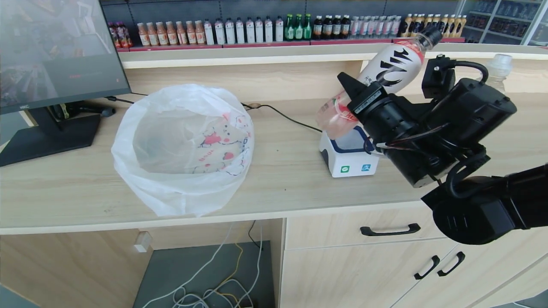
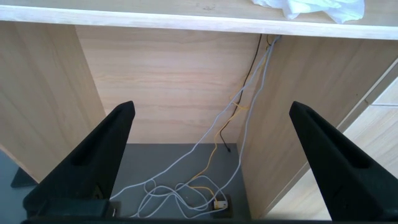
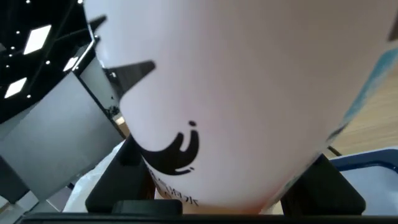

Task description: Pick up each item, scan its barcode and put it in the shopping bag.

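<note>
- The barcode scanner [image 1: 349, 160] sits on the counter [image 1: 278, 179], right of its middle.
- The drink bottle [image 1: 385, 72] is tilted just above the scanner, base lowest. The right gripper [image 1: 364, 96] clamps it from the scanner's right.
- The shopping bag [image 1: 184, 149] stands open left of the scanner, well apart.
- The monitor [image 1: 55, 51] stands farther left, beyond the bag.
- A shelf of bottles [image 1: 278, 30] runs behind the scanner.
- Drawers [image 1: 368, 231] lie below the scanner, with cables [image 1: 222, 282] to their left on the floor.

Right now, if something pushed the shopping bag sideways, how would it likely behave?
The shopping bag looks like thin, translucent, wrinkled plastic, so it is probably floppy and would crumple rather than resist. It seems light and would likely slide on the smooth counter. Its open mouth may fold in if the bottle lands on the rim.
</note>
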Controlling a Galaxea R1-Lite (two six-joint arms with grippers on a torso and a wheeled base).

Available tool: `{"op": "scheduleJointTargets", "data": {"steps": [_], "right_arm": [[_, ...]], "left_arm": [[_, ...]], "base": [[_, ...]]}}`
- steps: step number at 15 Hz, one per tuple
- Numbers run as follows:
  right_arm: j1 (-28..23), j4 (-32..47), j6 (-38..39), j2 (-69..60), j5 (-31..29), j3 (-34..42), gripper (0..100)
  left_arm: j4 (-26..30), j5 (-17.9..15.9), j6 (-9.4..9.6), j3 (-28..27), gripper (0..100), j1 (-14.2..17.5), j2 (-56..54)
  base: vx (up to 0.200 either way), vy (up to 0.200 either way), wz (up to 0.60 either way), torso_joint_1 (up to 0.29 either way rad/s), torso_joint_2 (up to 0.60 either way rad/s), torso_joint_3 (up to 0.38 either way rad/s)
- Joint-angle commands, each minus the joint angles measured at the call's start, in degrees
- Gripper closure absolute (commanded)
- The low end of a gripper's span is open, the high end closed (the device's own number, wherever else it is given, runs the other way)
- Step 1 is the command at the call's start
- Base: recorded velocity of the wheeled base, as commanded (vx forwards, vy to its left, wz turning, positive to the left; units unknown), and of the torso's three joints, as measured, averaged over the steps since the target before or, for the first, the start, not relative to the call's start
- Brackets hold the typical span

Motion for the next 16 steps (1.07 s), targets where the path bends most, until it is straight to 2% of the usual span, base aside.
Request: {"op": "scheduleJointTargets", "data": {"steps": [1,5,10,16], "right_arm": [[-1.32,2.66,3.31,-0.03,-0.13,-1.98,100],[-3.52,8.72,12.53,0.93,-0.31,-4.52,100],[-5.1,12.68,22.29,2.43,-5.67,-7.07,100],[-5.01,13.65,23.78,3.66,-5.67,-6.02,100]], "left_arm": [[-0.01,0.0,-0.01,0.0,0,0.04,-0.01],[-0.01,0.0,-0.01,0.0,0,0.04,-0.01],[-0.01,0.0,-0.01,0.0,0,0.04,-0.01],[-0.01,0.0,-0.01,0.0,0,0.04,-0.01]], "base": [[0.0,0.0,0.0,0.0,0.0,0.0],[0.0,0.0,0.0,0.0,0.0,0.0],[0.0,0.0,0.0,0.0,0.0,0.0],[0.0,0.0,0.0,0.0,0.0,0.0]]}}
